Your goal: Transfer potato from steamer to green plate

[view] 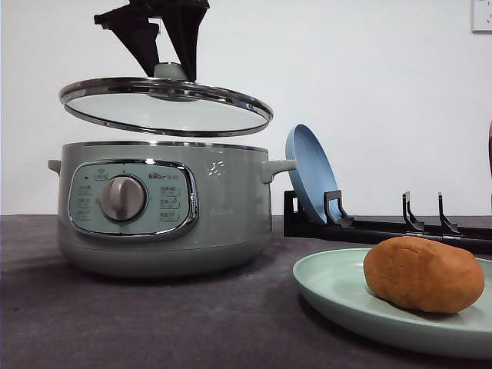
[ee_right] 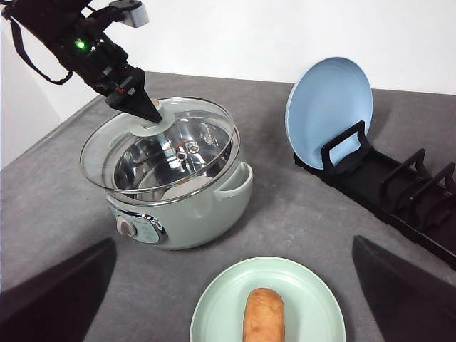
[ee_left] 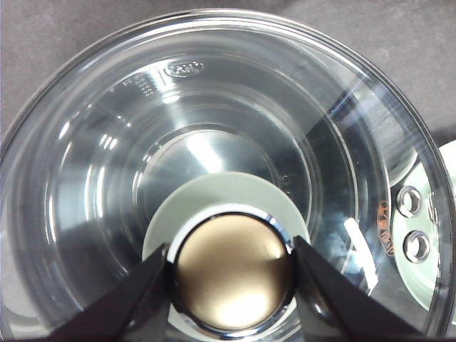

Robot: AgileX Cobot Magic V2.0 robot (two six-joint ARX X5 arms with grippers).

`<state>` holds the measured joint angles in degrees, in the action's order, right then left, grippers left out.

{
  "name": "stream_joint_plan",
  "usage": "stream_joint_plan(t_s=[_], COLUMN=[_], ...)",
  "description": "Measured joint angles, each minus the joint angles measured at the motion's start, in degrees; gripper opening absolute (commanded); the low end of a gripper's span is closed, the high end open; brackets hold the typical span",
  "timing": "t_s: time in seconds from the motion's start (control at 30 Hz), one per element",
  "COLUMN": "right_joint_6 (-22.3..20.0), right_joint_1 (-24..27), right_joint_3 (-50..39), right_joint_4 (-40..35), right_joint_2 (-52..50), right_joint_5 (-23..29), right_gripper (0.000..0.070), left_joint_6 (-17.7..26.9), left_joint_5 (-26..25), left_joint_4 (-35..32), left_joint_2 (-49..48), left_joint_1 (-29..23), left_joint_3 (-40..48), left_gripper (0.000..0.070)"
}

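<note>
Green plate cut off at right edge; steamer panel labels too small to read.

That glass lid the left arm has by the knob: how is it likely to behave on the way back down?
The glass lid hangs slightly tilted from its knob, so it may swing. Glass with a metal rim is probably heavy and breakable; lower it gently onto the steamer.

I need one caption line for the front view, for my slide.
Left gripper holds the lid above the steamer; the potato lies on the green plate.
</note>
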<state>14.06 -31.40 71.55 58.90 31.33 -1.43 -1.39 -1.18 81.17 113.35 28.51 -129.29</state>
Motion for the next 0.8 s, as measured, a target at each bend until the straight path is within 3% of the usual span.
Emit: stream_joint_plan(t_s=[0.8], right_joint_6=[0.35], right_joint_1=[0.0], right_joint_3=[0.0], right_joint_4=[0.01], right_joint_2=[0.0], right_joint_5=[0.17], right_gripper=[0.0695], left_joint_6=[0.0], left_joint_5=[2.89], left_joint_4=[0.0], left_joint_2=[2.67], left_joint_1=[-1.25], left_joint_3=[0.0], left_gripper=[0.0])
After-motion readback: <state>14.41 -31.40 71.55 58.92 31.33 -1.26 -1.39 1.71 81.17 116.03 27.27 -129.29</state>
